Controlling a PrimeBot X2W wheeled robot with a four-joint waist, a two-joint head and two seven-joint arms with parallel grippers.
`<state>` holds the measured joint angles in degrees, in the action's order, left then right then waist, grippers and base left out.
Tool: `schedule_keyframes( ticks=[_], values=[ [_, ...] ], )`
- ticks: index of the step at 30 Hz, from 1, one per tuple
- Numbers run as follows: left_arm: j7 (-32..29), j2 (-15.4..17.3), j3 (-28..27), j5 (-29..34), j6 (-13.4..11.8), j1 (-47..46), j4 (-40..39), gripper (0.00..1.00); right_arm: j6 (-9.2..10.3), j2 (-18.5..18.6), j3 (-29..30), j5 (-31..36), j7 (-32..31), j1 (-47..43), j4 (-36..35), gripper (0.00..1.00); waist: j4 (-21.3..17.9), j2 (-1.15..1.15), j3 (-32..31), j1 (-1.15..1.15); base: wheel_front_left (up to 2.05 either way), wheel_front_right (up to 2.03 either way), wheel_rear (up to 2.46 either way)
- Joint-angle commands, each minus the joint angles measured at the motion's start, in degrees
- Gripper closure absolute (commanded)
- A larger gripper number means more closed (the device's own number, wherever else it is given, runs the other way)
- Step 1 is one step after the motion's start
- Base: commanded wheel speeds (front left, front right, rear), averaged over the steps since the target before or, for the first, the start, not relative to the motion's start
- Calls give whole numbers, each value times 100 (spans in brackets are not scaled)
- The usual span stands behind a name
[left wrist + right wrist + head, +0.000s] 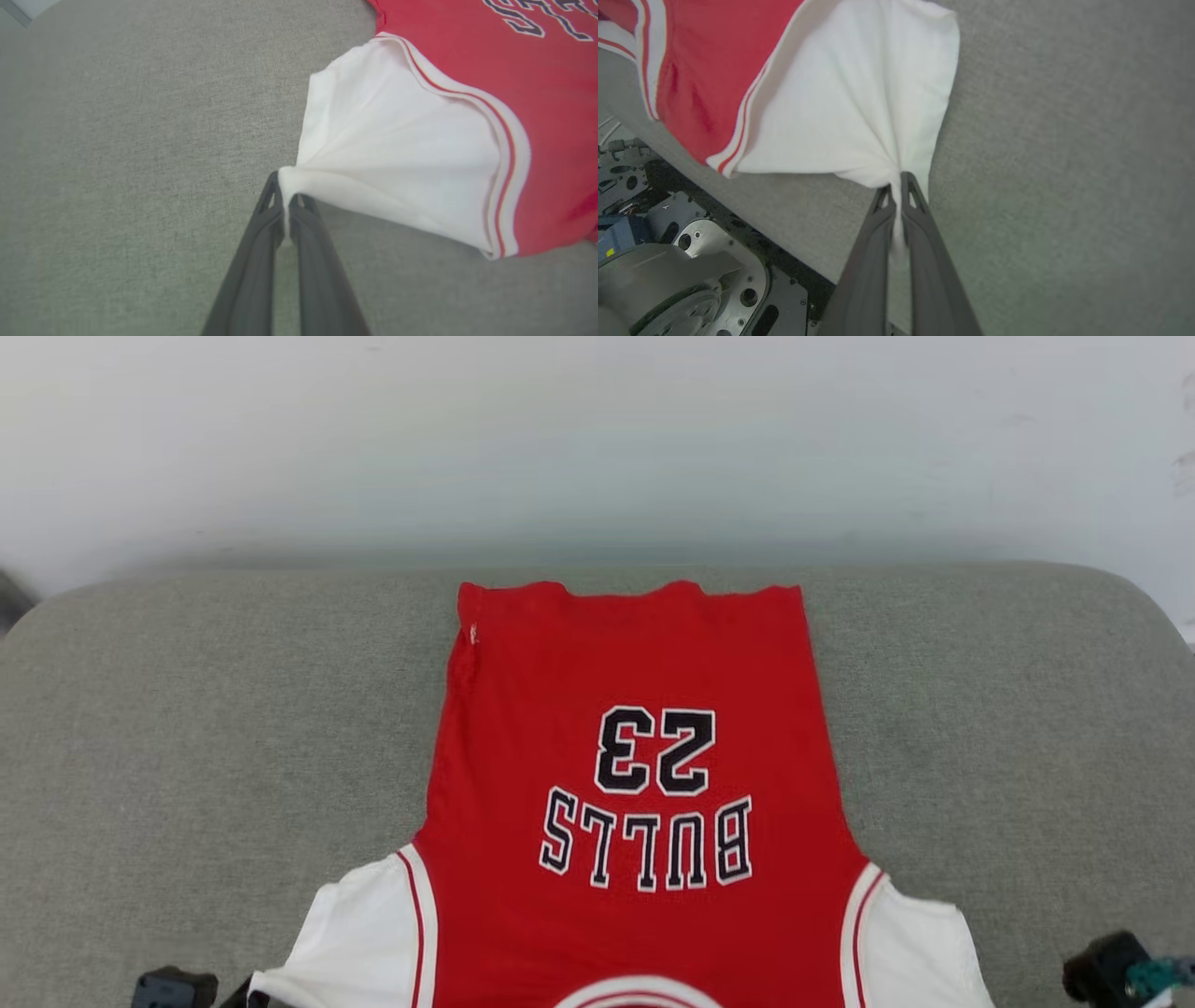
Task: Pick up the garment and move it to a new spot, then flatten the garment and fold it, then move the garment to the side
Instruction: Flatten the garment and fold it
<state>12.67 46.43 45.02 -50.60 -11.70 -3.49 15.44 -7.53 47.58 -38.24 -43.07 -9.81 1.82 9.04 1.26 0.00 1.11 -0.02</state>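
Two pinches, one per sleeve, that's the whole setup: the left gripper [286, 198] is clamped on the outer corner of the left sleeve [397, 140], and the right gripper [899, 193] is clamped the same way on the right sleeve [859, 93], with the white cloth bunched into a little fan at each set of tips. The garment [635, 784] lies print-up on the grey padded surface [187, 728], hem at the far side, collar end at the near edge by the robot. The body is pretty smooth apart from some ripple along the hem. Looks to me like the flattening bit, so my advice: draw both sleeves outward at the same pace, low over the padding, just enough to take out those radiating creases. An uneven pull would skew the red body, and too much tug toward the robot could drag the shirt off the near edge, where the robot's base [691, 261] sits right below. Those are tiny corner bites, so go gentle or the jersey slips out
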Motion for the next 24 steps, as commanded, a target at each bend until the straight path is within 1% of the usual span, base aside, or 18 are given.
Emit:
schedule_keyframes(
  ticks=[1, 6, 9, 10, 11, 12, 17, 24],
  values=[
    [-27, 65, 14, -16, -71, 127, -31, 100, 8, 82, 60, -81, -156, -274, -113, 100, 38, 0, -16, 2, 0, 0, 0],
    [-69, 80, 103, -97, -172, 444, -242, 100, 8, 310, 397, -332, -885, -1002, -648, 100, 121, 0, -5, 2, 0, 0, 0],
    [-38, 17, 125, -38, -219, 436, -298, 100, 8, 304, 692, -312, -1182, -1188, -849, 100, 158, 0, 4, 2, 0, 0, 0],
    [-29, 3, 128, -32, -234, 411, -327, 100, 8, 263, 796, -278, -1253, -1220, -905, 97, 168, 0, 5, 2, 0, 0, 0],
    [-35, -9, 126, -19, -246, 386, -353, 100, 8, 211, 914, -241, -1295, -1221, -973, 36, 173, 0, 8, 2, 0, 0, 0],
    [-20, -29, 113, -6, -271, 359, -364, 100, 7, 161, 1021, -221, -1334, -1221, -1039, 0, 176, 0, 13, 2, 0, 0, 0],
    [12, -141, 129, 65, -315, 250, -498, 100, 7, 39, 1655, -8, -1377, -1038, -1327, 0, 205, 0, 70, 2, 0, 0, 0],
    [88, -283, 39, 185, -410, 35, -759, 100, 7, -29, 2814, 284, -1100, -425, -1752, 0, 371, 0, 393, 2, 0, 0, 0]
  ],
)
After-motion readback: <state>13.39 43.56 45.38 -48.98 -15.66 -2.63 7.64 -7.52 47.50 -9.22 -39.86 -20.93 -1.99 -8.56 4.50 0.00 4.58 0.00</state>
